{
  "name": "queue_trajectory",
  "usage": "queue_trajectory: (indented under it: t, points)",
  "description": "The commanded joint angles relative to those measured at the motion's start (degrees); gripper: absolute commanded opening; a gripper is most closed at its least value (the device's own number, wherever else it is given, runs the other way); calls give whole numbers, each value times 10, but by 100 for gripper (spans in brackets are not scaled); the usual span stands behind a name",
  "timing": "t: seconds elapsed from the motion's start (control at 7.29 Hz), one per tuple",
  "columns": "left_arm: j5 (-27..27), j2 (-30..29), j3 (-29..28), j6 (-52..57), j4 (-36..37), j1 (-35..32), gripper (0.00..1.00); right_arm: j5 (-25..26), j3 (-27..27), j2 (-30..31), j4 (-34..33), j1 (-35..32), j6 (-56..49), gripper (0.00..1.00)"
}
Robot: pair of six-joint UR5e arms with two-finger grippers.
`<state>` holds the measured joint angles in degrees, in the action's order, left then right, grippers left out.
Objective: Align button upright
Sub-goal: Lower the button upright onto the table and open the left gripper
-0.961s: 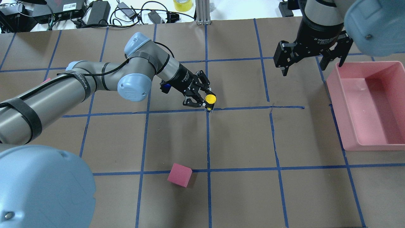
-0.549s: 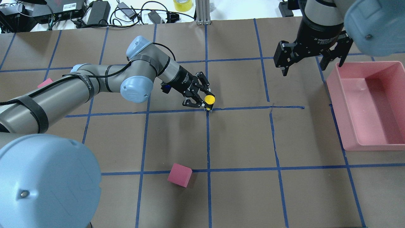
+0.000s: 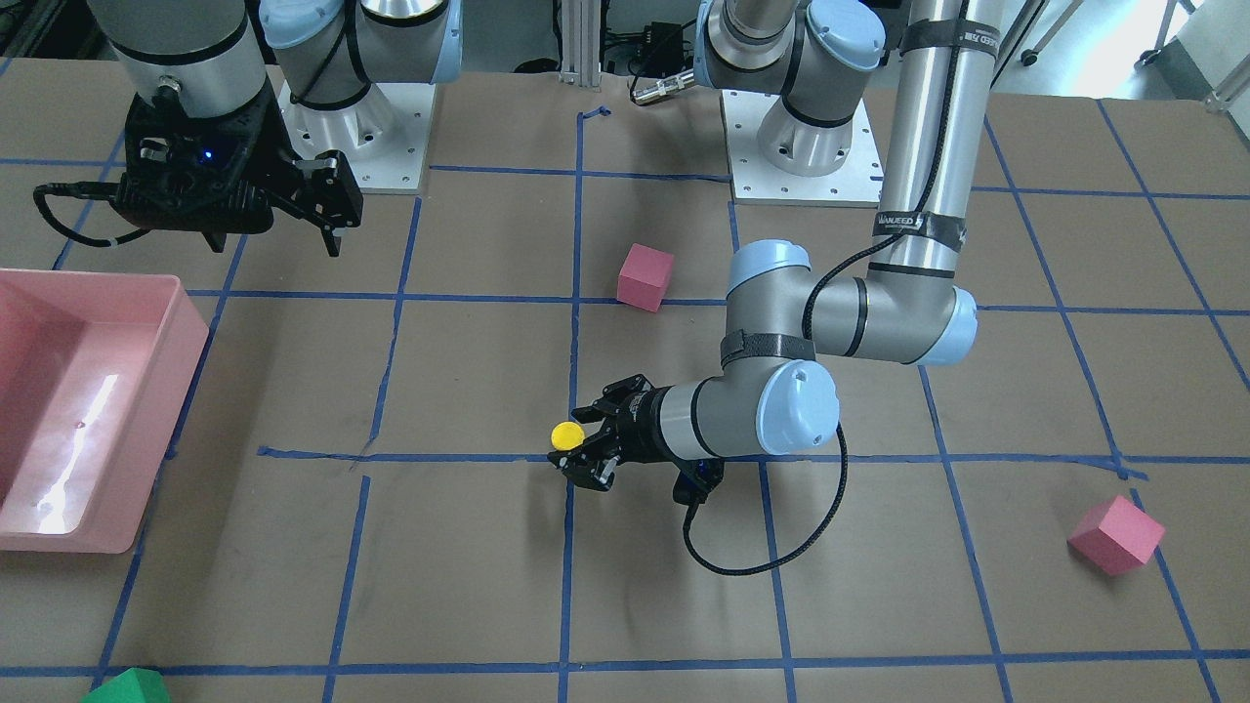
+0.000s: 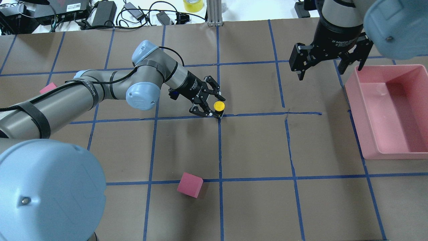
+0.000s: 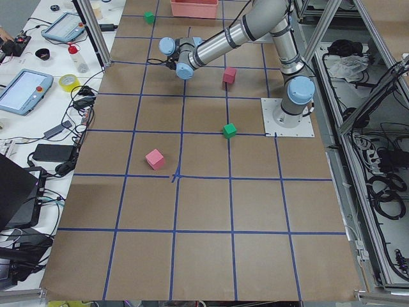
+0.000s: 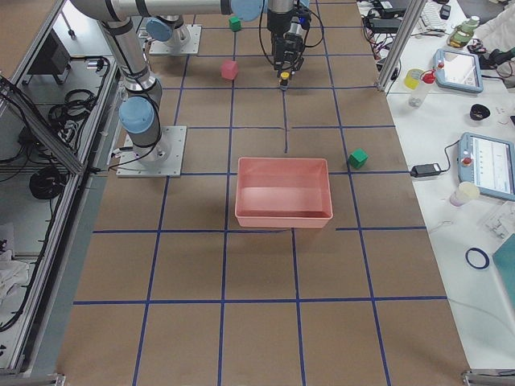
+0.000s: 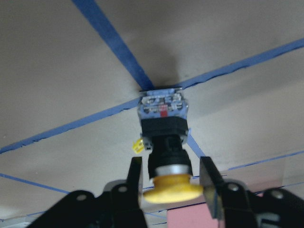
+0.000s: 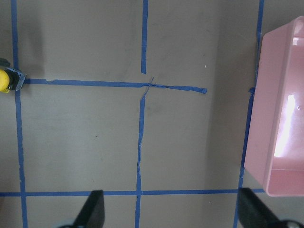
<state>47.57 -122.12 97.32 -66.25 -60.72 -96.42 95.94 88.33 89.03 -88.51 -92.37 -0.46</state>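
Observation:
The button (image 4: 219, 106) has a round yellow cap, a black body and a whitish-grey base. It stands cap-up with its base on a blue tape crossing near the table's middle. It also shows in the front view (image 3: 564, 434), the left wrist view (image 7: 164, 128) and at the left edge of the right wrist view (image 8: 4, 80). My left gripper (image 4: 218, 107) reaches in low from the side. Its fingers (image 7: 135, 183) are opening around the button just at the cap. My right gripper (image 4: 329, 72) is open and empty, high up beside the pink bin.
A pink bin (image 4: 354, 100) stands at the table's right side. One pink cube (image 4: 190, 184) lies toward the robot, another (image 4: 47, 88) under the left arm. A green cube (image 3: 127, 686) sits at the far edge. Cables and adapters (image 4: 103, 13) line the far side.
My left arm has sunk lower and drawn slightly left, bringing the button down onto the tape crossing. The right arm has not moved.

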Motion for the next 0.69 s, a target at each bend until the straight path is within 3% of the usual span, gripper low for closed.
queue_trajectory:
  t: [0.0,0.14,0.41,0.55]
  points:
    - [11,20,-7,2,1,3,100,0,0,0,-1,0,-1,100]
    - [59,47,-14,9,3,13,100,-1,0,0,-1,0,-2,100]
    - [186,113,-10,168,-15,5,100,-8,0,0,7,2,-11,100]
    - [224,145,-16,273,-77,6,100,-14,0,3,18,1,-17,100]
